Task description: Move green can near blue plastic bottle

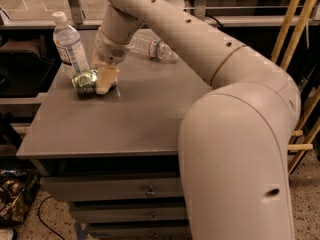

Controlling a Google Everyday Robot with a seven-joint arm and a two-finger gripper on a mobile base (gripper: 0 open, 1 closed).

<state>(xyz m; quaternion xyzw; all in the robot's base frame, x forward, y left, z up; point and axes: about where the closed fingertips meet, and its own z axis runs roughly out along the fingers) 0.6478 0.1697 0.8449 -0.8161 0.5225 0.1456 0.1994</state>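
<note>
Cream gripper (98, 84) at mottled green can (83, 80)

Cream rounded arm (240, 134), small dark screw holes; tan claw (102, 79) at tabletop's (125, 124) far-left corner.
</note>
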